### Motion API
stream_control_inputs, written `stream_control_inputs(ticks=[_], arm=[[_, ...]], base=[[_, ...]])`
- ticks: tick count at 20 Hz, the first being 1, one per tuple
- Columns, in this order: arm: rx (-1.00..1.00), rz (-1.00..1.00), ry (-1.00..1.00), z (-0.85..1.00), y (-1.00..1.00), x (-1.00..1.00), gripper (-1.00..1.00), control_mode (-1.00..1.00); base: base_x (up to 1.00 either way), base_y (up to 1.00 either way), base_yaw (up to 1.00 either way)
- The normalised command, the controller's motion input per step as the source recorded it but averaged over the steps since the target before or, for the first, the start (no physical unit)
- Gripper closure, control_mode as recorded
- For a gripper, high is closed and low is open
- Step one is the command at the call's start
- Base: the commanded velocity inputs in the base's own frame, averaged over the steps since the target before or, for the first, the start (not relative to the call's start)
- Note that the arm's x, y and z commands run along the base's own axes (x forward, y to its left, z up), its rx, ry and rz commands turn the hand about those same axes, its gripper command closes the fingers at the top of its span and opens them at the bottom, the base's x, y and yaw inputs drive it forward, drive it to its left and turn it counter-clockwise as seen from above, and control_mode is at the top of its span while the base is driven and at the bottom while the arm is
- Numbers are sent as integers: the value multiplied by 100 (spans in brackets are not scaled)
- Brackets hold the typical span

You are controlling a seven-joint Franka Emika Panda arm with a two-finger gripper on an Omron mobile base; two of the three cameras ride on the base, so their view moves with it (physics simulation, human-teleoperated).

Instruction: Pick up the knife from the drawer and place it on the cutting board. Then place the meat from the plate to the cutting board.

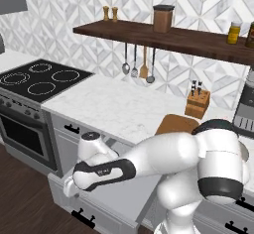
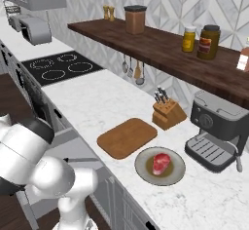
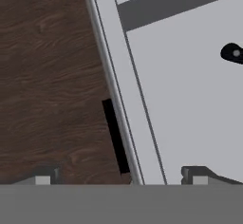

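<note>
Hanging over the front edge of the open drawer [image 1: 130, 191], the gripper [image 3: 121, 176] points straight down with its jaws spread wide and nothing between them. In the hand view one fingertip [image 3: 43, 178] sits over the dark wood floor [image 3: 47, 76] outside the drawer, the other over the drawer's pale grey bottom, so the front wall and its black bar handle [image 3: 115, 135] run between the two. At the right edge of that view a rounded black end [image 3: 232, 53] lies on the drawer floor, well apart from the fingers; it looks like the knife's handle, though too little of it shows to be sure.

From the left base view the white arm [image 1: 163, 161] bends low across the drawer, hiding most of its inside. On the drawer front its black handle [image 1: 83, 218] shows.

Beyond the drawer, on the marble counter [image 2: 97, 107], the board [image 2: 127, 137] lies flat and bare. Just right of the board, nearly touching it, sits the plate [image 2: 144, 167] with the meat [image 2: 162, 163] at its middle. Behind the board stands a wooden knife block [image 2: 168, 113], and right of the block a grey coffee machine [image 2: 216, 129]. Left of the board, further along the counter, is the black stove [image 2: 61, 67]. Above the board a dark shelf [image 2: 160, 48] holds jars, with utensils [image 2: 133, 70] hanging beneath it.
</note>
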Motion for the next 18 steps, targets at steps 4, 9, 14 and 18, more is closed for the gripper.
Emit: stream_control_inputs(ticks=[4,9,14,18], arm=[[-1,-14,13,17,-31,14,-100,-100],[-6,-34,9,1,-20,22,-100,-100],[-7,-34,15,0,-13,24,-100,-100],[-8,-37,22,11,0,29,-100,-100]], base=[[0,0,0],[0,0,0],[0,0,0],[0,0,0]])
